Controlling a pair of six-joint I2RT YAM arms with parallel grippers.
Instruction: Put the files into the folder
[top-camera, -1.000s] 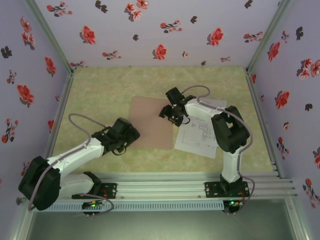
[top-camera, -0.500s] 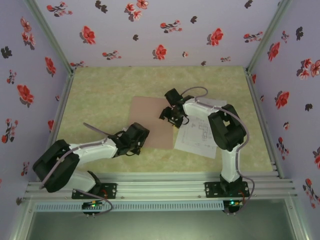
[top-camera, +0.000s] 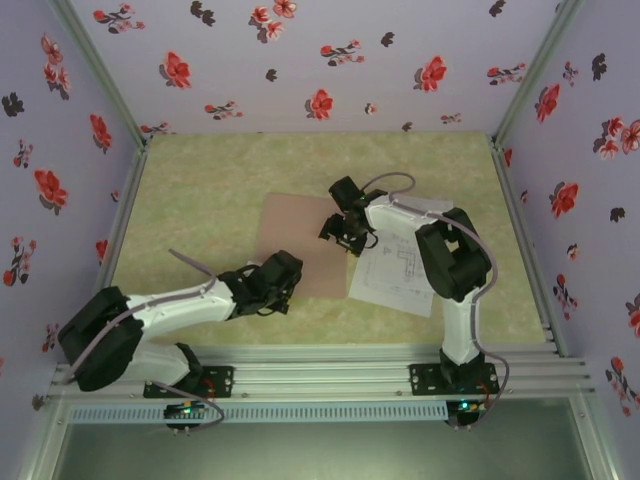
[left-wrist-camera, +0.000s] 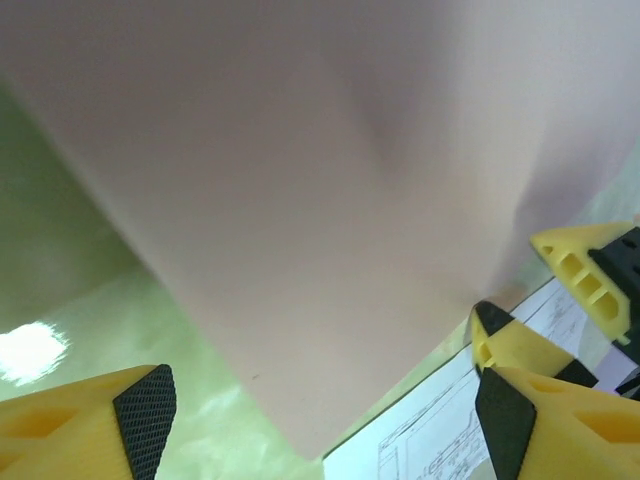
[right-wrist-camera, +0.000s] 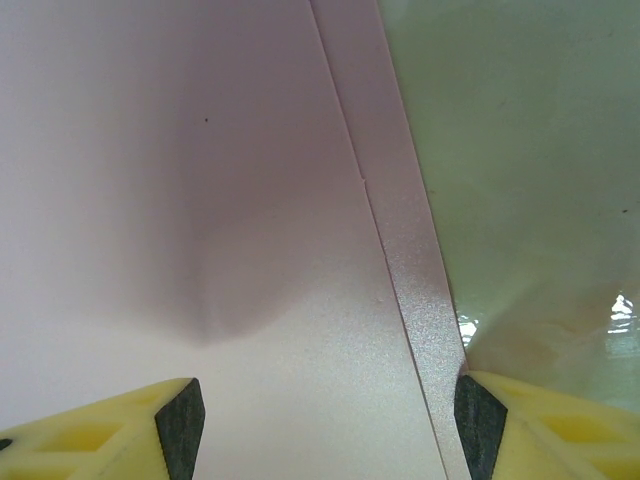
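Your left arm lay low across the near left of the table (top-camera: 200, 190). Your left gripper (top-camera: 285, 285) sat at the near edge of the folder (top-camera: 290, 230). In its wrist view, your left gripper (left-wrist-camera: 325, 420) had its jaws spread wide, with nothing between the black pads. The folder (left-wrist-camera: 330, 200) looked like a plain, matte pinkish-brown sheet, soft and out of focus. One corner pointed down between the jaws. Glossy green table (left-wrist-camera: 60, 290) showed to its left.

From above, the folder lay flat near the middle of the table, a thin rectangle with a bare, unmarked face.

Your right gripper (top-camera: 342, 240) hung over the folder's right edge, where it met the files (top-camera: 400, 270). In the right wrist view, your right gripper (right-wrist-camera: 325, 420) also had its jaws apart and pinched nothing. One pad was over the folder (right-wrist-camera: 200, 200). The other was at the line where the card gave way to the table (right-wrist-camera: 530, 150). There the card had a fine grain, and a thin seam set off a narrow strip of the same colour along its edge. You could not tell whether the pads touched the card.

In the left wrist view, its yellow fingers (left-wrist-camera: 585, 265) stood just beside the folder's right edge.

The files were white sheets with black line drawings. They lay flat just right of the folder, partly under your right arm, and their corner (left-wrist-camera: 440, 440) showed beside the folder's corner.
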